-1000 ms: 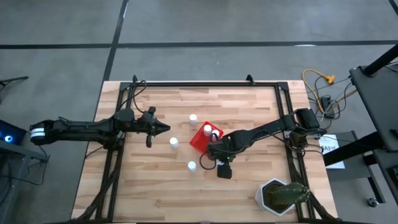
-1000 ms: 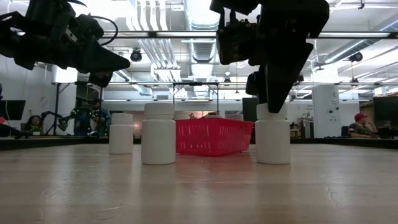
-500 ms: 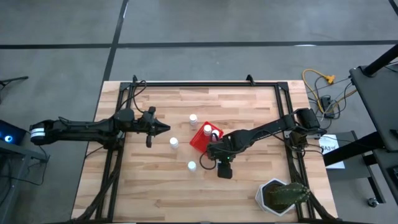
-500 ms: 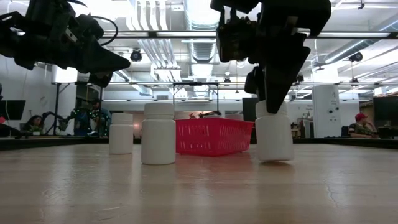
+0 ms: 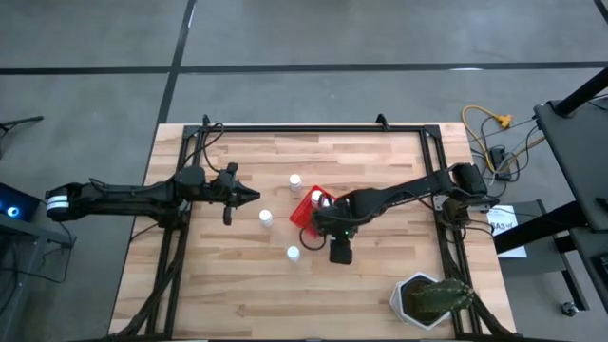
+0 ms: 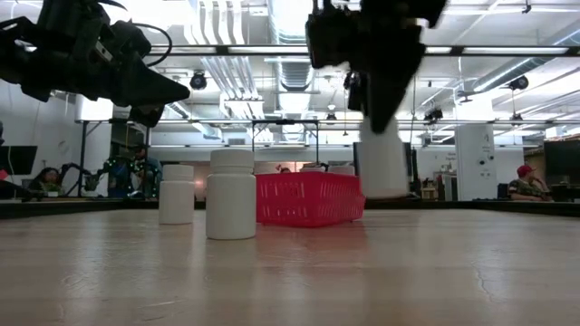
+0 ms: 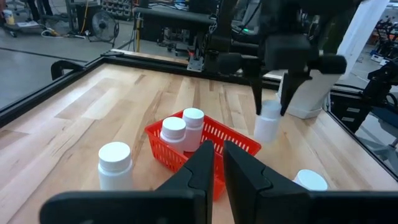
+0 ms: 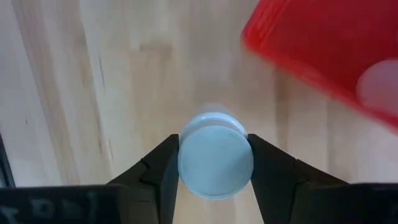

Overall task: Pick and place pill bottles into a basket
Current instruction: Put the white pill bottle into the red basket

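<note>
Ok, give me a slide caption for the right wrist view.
Right hand grips a white pill bottle by its cap, lifted above the wooden table beside the red basket.

basket (image 8: pixel 323 56) blurred and cut off

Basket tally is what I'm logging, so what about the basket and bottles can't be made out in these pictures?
- High view: the right arm covers part of the basket; the held bottle is hidden under the right claw.
- Low view: the basket's wall hides what is inside.
- Left wrist view: the left claw hides the basket's near corner.
- Right wrist view: the basket is blurred and cut off by the edge.
</note>
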Action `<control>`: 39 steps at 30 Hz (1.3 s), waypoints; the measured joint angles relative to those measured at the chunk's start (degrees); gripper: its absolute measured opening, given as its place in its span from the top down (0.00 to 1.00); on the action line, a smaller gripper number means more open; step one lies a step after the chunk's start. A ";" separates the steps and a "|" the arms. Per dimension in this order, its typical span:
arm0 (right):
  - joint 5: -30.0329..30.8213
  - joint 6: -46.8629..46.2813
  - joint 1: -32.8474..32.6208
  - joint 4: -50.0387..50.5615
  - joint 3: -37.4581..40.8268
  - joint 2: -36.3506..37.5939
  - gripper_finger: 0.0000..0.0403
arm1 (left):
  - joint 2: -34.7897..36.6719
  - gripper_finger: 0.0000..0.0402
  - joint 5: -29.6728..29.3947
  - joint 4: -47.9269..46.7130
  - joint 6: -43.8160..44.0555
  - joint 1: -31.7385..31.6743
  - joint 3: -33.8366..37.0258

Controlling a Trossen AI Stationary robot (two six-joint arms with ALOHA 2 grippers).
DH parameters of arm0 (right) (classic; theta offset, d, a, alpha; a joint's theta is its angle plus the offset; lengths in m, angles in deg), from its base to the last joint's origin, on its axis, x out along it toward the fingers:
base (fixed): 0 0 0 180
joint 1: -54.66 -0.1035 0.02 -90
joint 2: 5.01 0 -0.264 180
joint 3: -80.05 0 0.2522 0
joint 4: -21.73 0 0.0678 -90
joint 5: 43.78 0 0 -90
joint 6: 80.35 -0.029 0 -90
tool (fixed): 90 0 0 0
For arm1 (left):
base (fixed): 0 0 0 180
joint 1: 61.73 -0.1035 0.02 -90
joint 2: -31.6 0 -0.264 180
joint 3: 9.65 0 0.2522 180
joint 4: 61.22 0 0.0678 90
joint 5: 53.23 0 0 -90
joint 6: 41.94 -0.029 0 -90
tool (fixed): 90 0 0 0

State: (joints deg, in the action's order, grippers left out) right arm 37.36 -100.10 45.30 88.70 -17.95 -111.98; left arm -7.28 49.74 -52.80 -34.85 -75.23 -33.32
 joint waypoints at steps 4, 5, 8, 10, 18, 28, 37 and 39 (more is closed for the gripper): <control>0.23 0.15 1.82 1.21 -3.66 0.13 0.64 | 0.00 0.96 0.00 0.02 -0.02 0.00 0.00; 0.55 0.20 2.21 1.43 -4.60 0.23 0.64 | 0.00 0.96 0.01 0.02 -0.02 -0.01 0.00; 1.97 0.69 3.46 3.18 -7.39 0.37 0.64 | 0.00 0.96 0.00 0.04 -0.02 -0.01 0.00; 3.27 0.82 4.32 4.30 -8.79 0.37 0.64 | 0.00 0.96 0.00 0.08 -0.02 0.00 0.00; 4.60 1.93 9.27 4.90 -9.13 0.38 0.64 | 0.00 0.96 0.00 0.08 -0.02 -0.01 0.00; 4.58 3.63 12.35 3.39 -8.11 0.20 0.64 | 0.00 0.96 0.00 0.06 -0.02 -0.01 0.00; 3.51 4.14 12.09 1.78 -8.19 -2.94 0.64 | 0.00 0.96 -3.50 0.04 -0.04 -0.01 0.00; 2.90 4.39 11.72 1.00 -8.67 -4.21 0.64 | 0.00 0.96 -4.81 0.04 -0.04 0.00 0.00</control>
State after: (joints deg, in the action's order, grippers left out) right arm 40.26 -95.71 57.01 89.70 -26.62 -116.19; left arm -7.28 44.93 -52.76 -34.89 -75.23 -33.32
